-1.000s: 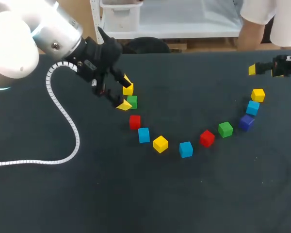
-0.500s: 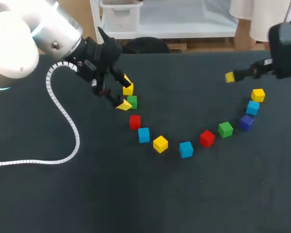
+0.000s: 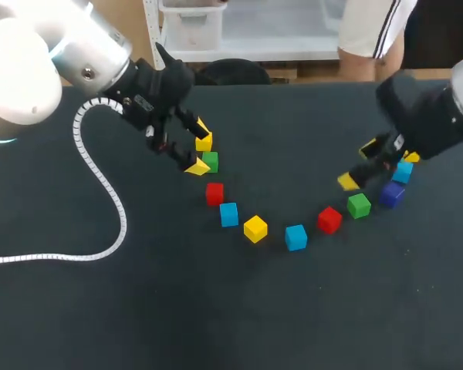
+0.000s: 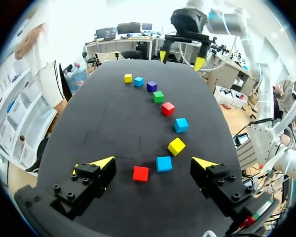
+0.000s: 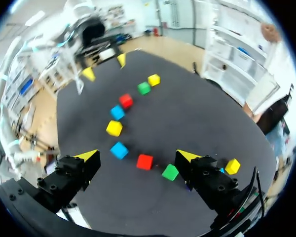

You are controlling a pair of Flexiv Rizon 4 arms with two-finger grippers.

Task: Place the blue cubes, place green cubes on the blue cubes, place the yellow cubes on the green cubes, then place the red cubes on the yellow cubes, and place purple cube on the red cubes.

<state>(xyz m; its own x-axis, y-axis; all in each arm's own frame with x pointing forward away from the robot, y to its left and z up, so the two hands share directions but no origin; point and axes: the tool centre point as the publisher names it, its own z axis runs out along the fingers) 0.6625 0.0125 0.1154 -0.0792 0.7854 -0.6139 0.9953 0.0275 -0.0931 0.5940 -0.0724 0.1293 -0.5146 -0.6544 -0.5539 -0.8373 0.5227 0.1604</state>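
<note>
Arc of 11 cubes (image 3: pixel 295 237) on table (image 3: pixel 216 308), left gripper (image 4: pixel 153 163) open over one end, right gripper (image 3: pixel 358 164) open over the other

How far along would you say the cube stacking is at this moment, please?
Nothing looks done: the cubes lie singly in an arc on the table, none stacked. Nothing is in hand: the left claw hangs open by the green cube at one end, the right claw open near the purple cube at the other. Every layer, blue through purple, is left to build.
</note>
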